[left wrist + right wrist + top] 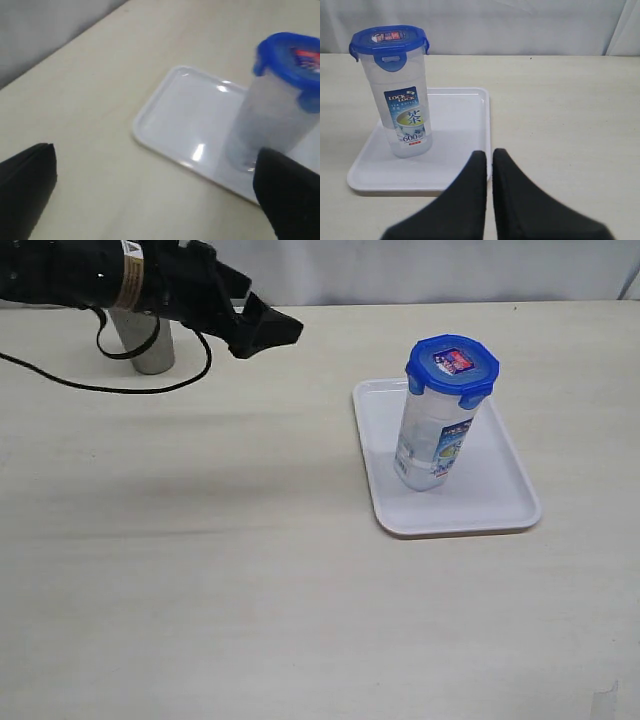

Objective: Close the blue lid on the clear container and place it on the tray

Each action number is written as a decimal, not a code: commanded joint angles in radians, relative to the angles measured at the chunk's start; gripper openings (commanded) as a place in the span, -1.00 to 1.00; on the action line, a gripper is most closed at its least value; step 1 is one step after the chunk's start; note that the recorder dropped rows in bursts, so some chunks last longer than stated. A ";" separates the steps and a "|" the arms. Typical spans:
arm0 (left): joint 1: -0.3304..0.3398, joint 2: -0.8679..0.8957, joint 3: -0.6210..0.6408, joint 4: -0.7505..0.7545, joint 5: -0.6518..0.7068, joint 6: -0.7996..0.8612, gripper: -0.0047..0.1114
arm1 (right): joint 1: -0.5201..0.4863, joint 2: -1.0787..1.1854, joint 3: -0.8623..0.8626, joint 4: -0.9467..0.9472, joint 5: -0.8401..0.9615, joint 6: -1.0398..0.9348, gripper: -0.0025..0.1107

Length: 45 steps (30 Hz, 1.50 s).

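Observation:
The clear container [432,440] stands upright on the white tray [505,515], right of the table's middle. The blue lid [452,367] sits on top of it with its flaps down. My left gripper [270,337] hangs open and empty above the table's back left, well apart from the tray. In the left wrist view its fingers [27,185] frame the tray [180,110], the container [267,125] and the lid [290,55]. My right gripper [489,155] is shut on nothing, just short of the tray's [460,120] edge, facing the container [402,110] and its lid [387,42]. The exterior view does not show it.
A steel cup [150,348] stands at the back left, partly behind my left arm, with a black cable [120,388] looping in front of it. A pale curtain [520,25] hangs behind the table's far edge.

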 commanded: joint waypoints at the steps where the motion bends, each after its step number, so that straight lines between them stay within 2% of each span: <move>1: 0.004 -0.168 0.162 -0.003 0.400 0.007 0.87 | -0.004 -0.006 0.001 -0.008 0.002 -0.004 -0.88; 6: 0.004 -0.304 0.279 -0.003 0.690 0.023 0.87 | -0.004 -0.006 0.001 -0.008 0.002 -0.004 -0.88; 10: 0.004 -0.404 0.350 -0.003 0.808 0.023 0.87 | -0.004 -0.006 0.001 -0.008 0.002 -0.004 -0.88; 13: 0.004 -0.472 0.389 -0.003 0.807 0.023 0.87 | -0.004 -0.006 0.001 -0.008 0.002 -0.004 -0.88; 20: 0.004 -0.651 0.435 -0.003 0.696 -0.008 0.87 | -0.004 -0.006 0.001 -0.008 0.002 -0.004 -0.88; 30: 0.004 -0.928 0.488 -0.061 0.685 -0.015 0.87 | -0.004 -0.006 0.001 -0.008 0.002 -0.004 -0.88; 45: 0.004 -1.110 0.485 -0.057 0.692 -0.012 0.87 | -0.004 -0.006 0.001 -0.008 0.002 -0.004 -0.88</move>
